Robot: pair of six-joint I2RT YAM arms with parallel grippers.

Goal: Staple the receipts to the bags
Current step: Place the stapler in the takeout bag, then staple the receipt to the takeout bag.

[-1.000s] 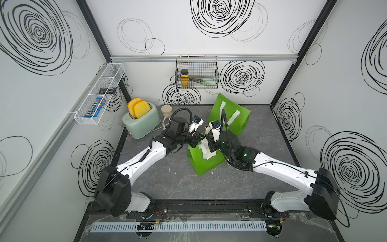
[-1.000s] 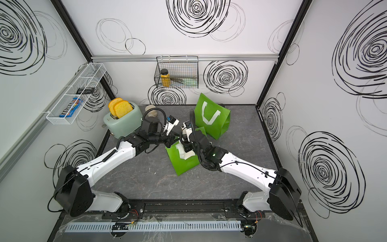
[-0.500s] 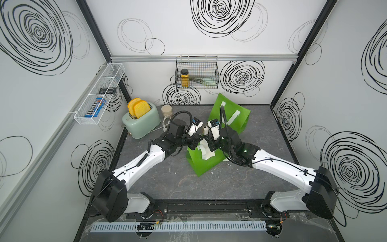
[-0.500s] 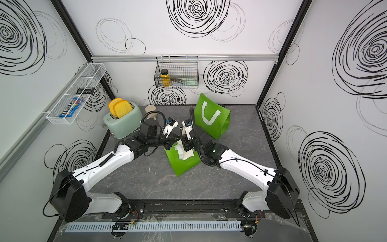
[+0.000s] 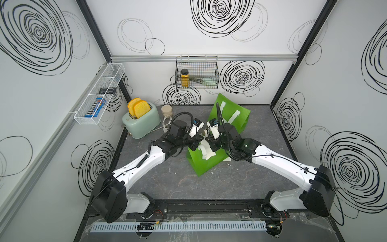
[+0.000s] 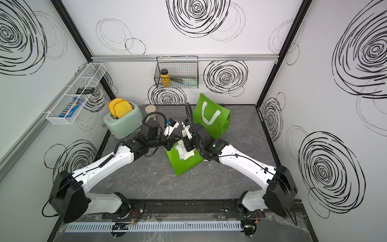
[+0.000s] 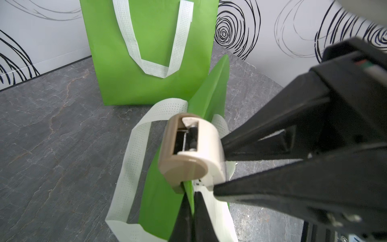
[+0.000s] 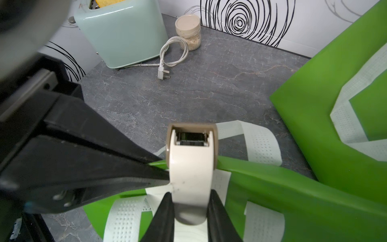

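Observation:
The near green bag (image 5: 204, 165) stands tilted in mid-table, its white handles drooping. My left gripper (image 7: 191, 194) is shut on the bag's top edge, seen also in a top view (image 5: 198, 139). My right gripper (image 8: 190, 193) is opening around a beige and white stapler (image 7: 188, 146), whose mouth straddles that same edge right beside the left fingertips. A white receipt (image 8: 221, 181) with faint print lies against the bag under the stapler. The other green bag (image 5: 232, 117) stands upright at the back, untouched, in both top views (image 6: 213, 117).
A mint toaster (image 5: 142, 123) holding toast stands at the back left, with a lidded jar (image 5: 167, 110) and a coiled white power cord (image 8: 173, 54) beside it. A wire basket (image 5: 196, 72) hangs on the back wall and a wire shelf (image 5: 98, 94) on the left wall.
Both grippers stay at the near bag's top edge. The arms have shifted only slightly, and the bag and stapler keep their places.

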